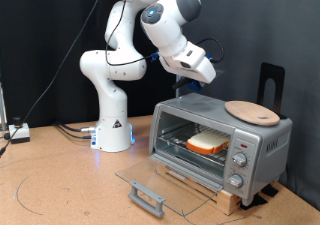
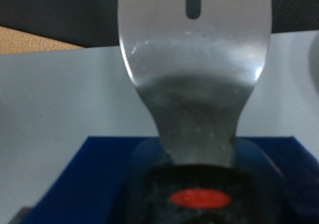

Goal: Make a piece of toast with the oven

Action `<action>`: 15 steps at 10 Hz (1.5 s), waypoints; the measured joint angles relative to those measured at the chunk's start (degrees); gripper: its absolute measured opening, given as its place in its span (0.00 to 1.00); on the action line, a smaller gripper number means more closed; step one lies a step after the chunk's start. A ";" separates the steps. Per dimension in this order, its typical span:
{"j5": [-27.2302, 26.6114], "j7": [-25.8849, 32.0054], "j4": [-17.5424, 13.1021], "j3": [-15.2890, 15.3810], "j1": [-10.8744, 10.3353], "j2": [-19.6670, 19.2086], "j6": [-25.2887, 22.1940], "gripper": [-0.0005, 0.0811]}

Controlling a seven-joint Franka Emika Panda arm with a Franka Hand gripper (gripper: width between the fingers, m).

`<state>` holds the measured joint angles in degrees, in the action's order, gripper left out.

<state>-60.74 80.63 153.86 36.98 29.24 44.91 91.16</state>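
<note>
The silver toaster oven (image 1: 262, 137) stands on a wooden slatted base at the exterior view's right. Its glass door (image 1: 150, 180) hangs open and lies flat. The piece of toast (image 1: 208, 141) lies on the wire rack inside. My gripper (image 1: 184, 85) hangs just behind the oven's top, at its left rear corner; its fingers show beneath the white hand. The wrist view is filled by a blurred metal slotted utensil (image 2: 194, 75) with a black handle (image 2: 194, 189) bearing a red spot, held in my gripper's blue (image 2: 90, 169) fingers.
A round tan wooden board (image 1: 252, 111) lies on the oven's top. A black upright stand (image 1: 270, 85) rises behind the oven. The arm's white base (image 1: 113, 125) stands at the back left. Cables (image 1: 60, 130) run across the table there.
</note>
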 joint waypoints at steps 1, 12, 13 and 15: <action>-0.02 -0.09 0.90 0.71 -0.03 0.95 0.59 0.49; -9.40 1.37 5.15 0.96 -0.25 3.24 1.18 0.99; -9.52 2.11 4.69 -1.33 -0.27 4.18 -0.28 0.99; -9.45 2.75 4.09 -4.70 -0.28 6.35 -2.10 1.00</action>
<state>-70.18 83.37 157.95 32.29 28.97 51.26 89.05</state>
